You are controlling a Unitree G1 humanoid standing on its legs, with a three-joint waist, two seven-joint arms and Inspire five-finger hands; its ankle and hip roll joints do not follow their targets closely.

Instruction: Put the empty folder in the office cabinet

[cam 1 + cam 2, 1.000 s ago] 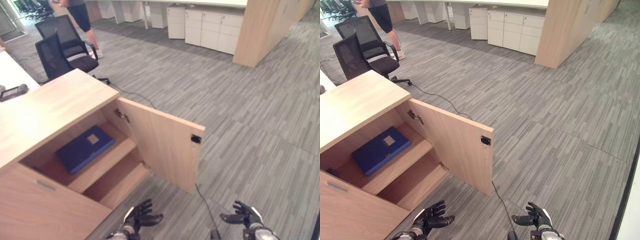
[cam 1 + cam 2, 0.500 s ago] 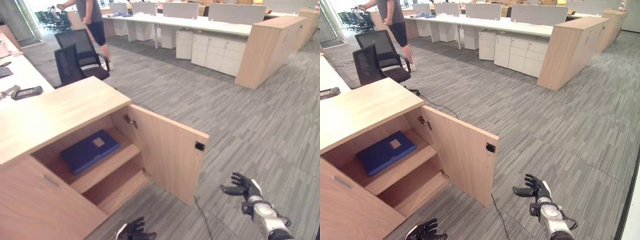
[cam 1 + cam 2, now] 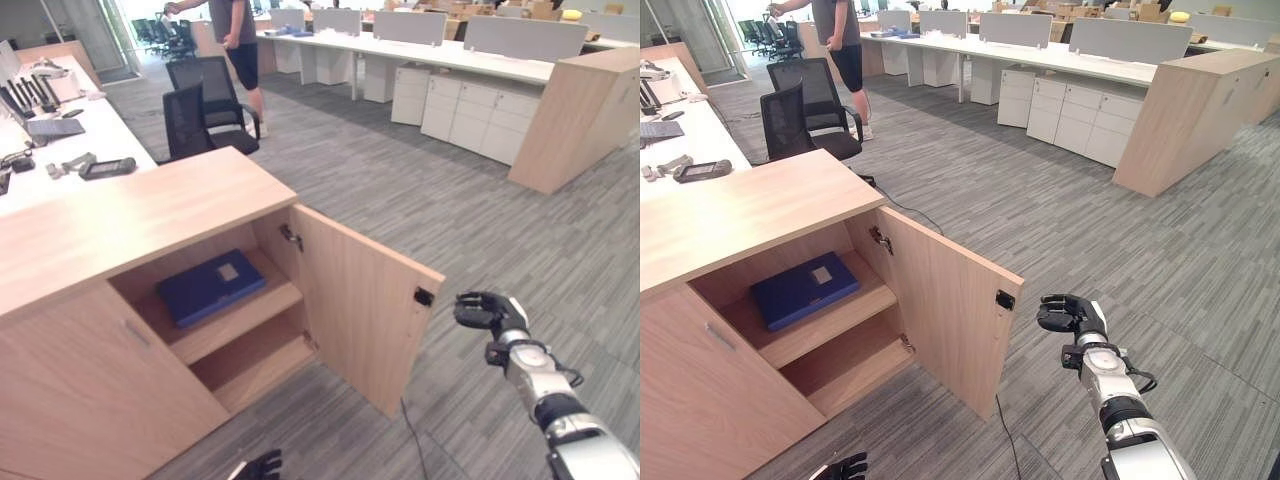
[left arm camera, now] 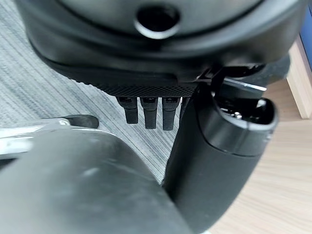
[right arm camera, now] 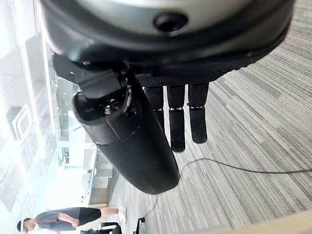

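Observation:
A blue folder [image 3: 210, 287] with a small pale label lies flat on the upper shelf of the light wooden office cabinet [image 3: 130, 215]. The cabinet's right door [image 3: 365, 320] stands wide open, its latch at the free edge. My right hand [image 3: 487, 310] hovers just right of that free edge, nearly closed and holding nothing; in its wrist view the fingers [image 5: 178, 122] hang relaxed over grey carpet. My left hand [image 3: 262, 467] is low near the floor in front of the cabinet, open and empty, its fingers [image 4: 146, 114] showing over carpet.
The cabinet's lower shelf [image 3: 845, 365] is bare. Two black office chairs [image 3: 200, 110] and a person [image 3: 235, 40] stand behind the cabinet. A white desk [image 3: 60, 150] with devices runs along the left. Grey carpet [image 3: 500, 230] spreads to the right.
The camera has tilted up, shifting the whole scene. My right hand has risen toward the door's free edge. My left hand has sunk lower. The folder stays on the shelf.

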